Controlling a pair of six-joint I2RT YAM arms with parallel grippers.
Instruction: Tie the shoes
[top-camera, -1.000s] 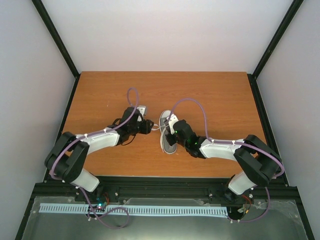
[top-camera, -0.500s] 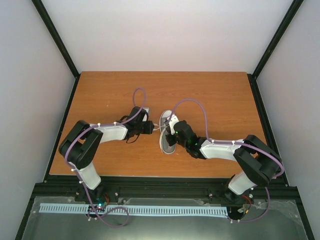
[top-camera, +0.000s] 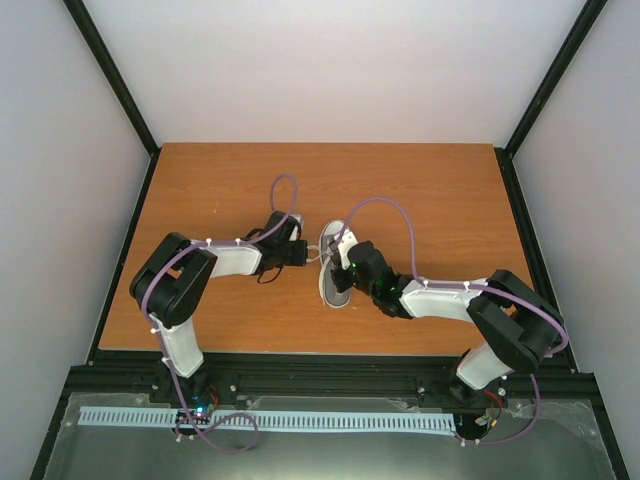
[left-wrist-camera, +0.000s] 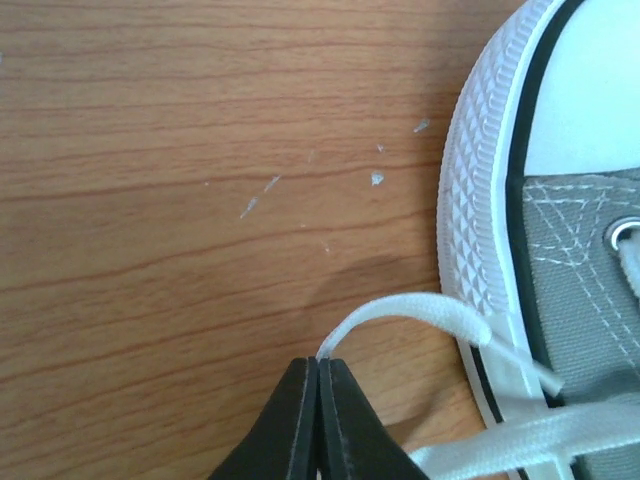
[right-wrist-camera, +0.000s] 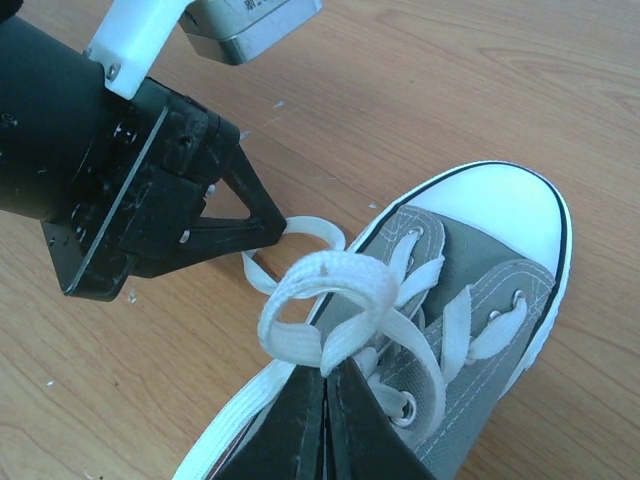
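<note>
Right gripper (right-wrist-camera: 325, 375) was clamped on a lace loop (right-wrist-camera: 330, 285) over the sneaker (right-wrist-camera: 480, 290), and left gripper (left-wrist-camera: 317, 362) was pinched shut on another lace strand (left-wrist-camera: 420, 310) right beside its sole. Sneaker sat mid table (top-camera: 440, 190), toe pointing away, between both claws.

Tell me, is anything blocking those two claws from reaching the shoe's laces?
Nothing visible does. The left claw pinches a lace strand beside the shoe, and the right claw pinches a lace loop above it.
</note>
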